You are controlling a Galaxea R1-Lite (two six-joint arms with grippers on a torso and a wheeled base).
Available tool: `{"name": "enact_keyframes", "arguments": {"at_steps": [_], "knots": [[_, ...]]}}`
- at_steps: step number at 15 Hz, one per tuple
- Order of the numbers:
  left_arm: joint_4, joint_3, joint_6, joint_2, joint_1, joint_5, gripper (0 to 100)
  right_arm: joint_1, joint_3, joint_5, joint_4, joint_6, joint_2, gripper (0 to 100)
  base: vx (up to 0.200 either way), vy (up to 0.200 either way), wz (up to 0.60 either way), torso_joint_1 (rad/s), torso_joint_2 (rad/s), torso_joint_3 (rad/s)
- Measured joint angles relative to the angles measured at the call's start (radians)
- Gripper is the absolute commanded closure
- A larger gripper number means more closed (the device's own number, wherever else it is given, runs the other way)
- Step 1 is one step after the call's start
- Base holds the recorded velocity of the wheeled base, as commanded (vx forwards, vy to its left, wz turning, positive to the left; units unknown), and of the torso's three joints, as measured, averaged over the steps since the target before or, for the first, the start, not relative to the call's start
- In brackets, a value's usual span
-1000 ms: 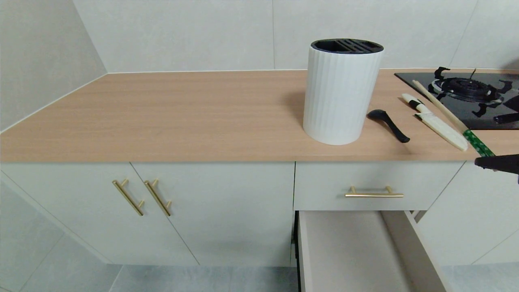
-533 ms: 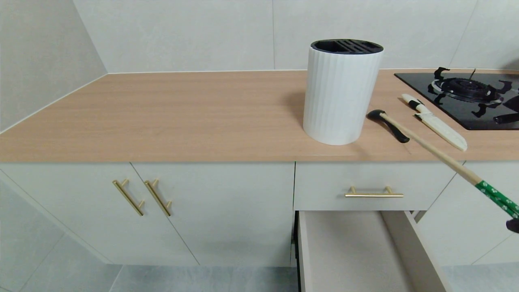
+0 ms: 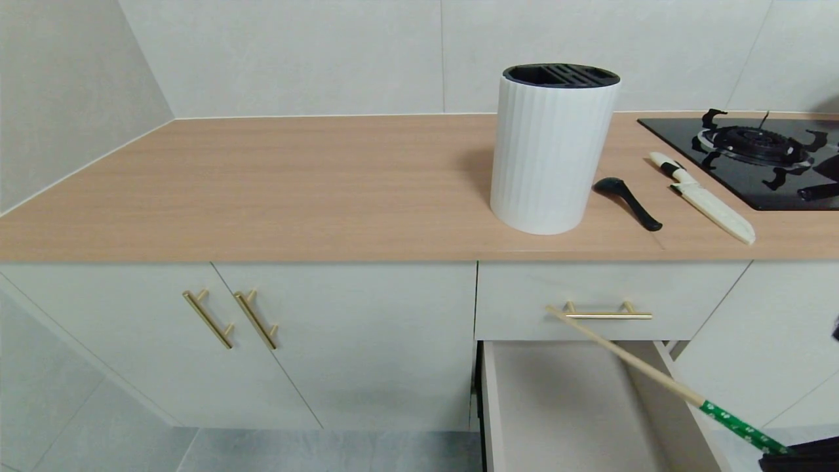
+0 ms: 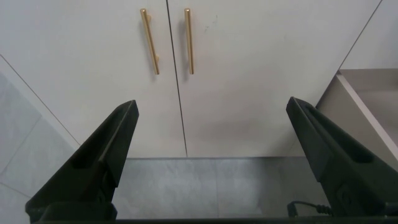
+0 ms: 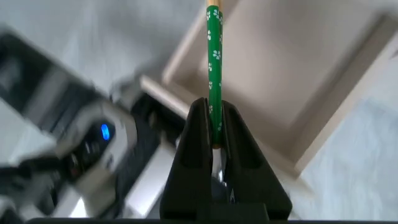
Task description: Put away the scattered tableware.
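My right gripper (image 3: 783, 453) (image 5: 215, 121) is shut on the green patterned end of a wooden chopstick (image 3: 655, 380) (image 5: 214, 56). It holds the stick slanted over the open lower drawer (image 3: 557, 406), tip up near the brass handle (image 3: 606, 314). On the wooden counter (image 3: 295, 190) a black spoon (image 3: 628, 202) lies beside the white ribbed utensil holder (image 3: 552, 149), and a white knife (image 3: 704, 204) lies further right. My left gripper (image 4: 211, 162) is open, hanging low in front of the cabinet doors (image 4: 180, 68).
A black gas hob (image 3: 754, 151) sits at the counter's right end. Two cabinet doors with brass handles (image 3: 229, 318) are below the counter on the left. The drawer's beige front wall (image 5: 186, 56) lies under the chopstick in the right wrist view.
My right gripper has carried the chopstick off the counter beside the hob, down and forward to over the open drawer. The spoon, knife and holder stayed put.
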Motion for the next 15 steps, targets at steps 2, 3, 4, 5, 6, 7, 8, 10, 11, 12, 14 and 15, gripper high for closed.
{"name": "enact_keyframes", "arguments": {"at_steps": [2,3,4,5,6,7,8,10,11,12,14,15], "knots": [[0.000,0.000,0.000,0.000,0.000,0.000,0,0.014,0.037,-0.003,-0.003,-0.022,0.059,100,0.000,0.000,0.00,0.000,0.00,0.000],[0.000,0.000,0.000,0.000,0.000,0.000,0,0.016,0.047,-0.009,-0.003,-0.023,0.081,100,0.000,0.000,0.00,0.000,0.00,0.000],[0.000,0.000,0.000,0.000,0.000,0.000,0,0.017,0.053,-0.013,-0.006,-0.023,0.103,100,0.000,0.000,0.00,0.000,0.00,0.000],[0.000,0.000,0.000,0.000,0.000,0.000,0,0.017,0.057,-0.016,-0.005,-0.023,0.122,100,0.000,0.000,0.00,0.000,0.00,0.000],[0.000,0.000,0.000,0.000,0.000,0.000,0,0.018,0.058,-0.017,-0.007,-0.023,0.139,100,0.000,0.000,0.00,-0.090,0.20,0.124],[0.000,0.000,0.000,0.000,0.000,0.000,0,0.017,0.060,-0.017,-0.005,-0.023,0.157,100,0.000,0.000,0.00,-0.129,0.33,0.193],[0.000,0.000,0.000,0.000,0.000,0.000,0,0.017,0.061,-0.017,-0.006,-0.023,0.172,100,0.000,0.000,0.00,-0.154,0.40,0.227],[0.000,0.000,0.000,0.000,0.000,0.000,0,0.014,0.061,-0.024,-0.018,-0.020,0.199,100,0.000,0.000,0.00,-0.166,0.44,0.263],[0.000,0.000,0.000,0.000,0.000,0.000,0,0.012,0.063,-0.027,-0.037,-0.019,0.209,100,0.000,0.000,0.00,-0.168,0.45,0.281],[0.000,0.000,0.000,0.000,0.000,0.000,0,0.009,0.068,-0.029,-0.052,-0.016,0.218,100,0.000,0.000,0.00,-0.163,0.47,0.286],[0.000,0.000,0.000,0.000,0.000,0.000,0,-0.002,0.074,-0.031,-0.074,-0.015,0.229,100,0.000,0.000,0.00,-0.156,0.46,0.295],[0.000,0.000,0.000,0.000,0.000,0.000,0,-0.010,0.076,-0.030,-0.076,-0.015,0.233,100,0.000,0.000,0.00,-0.149,0.45,0.315]]}}
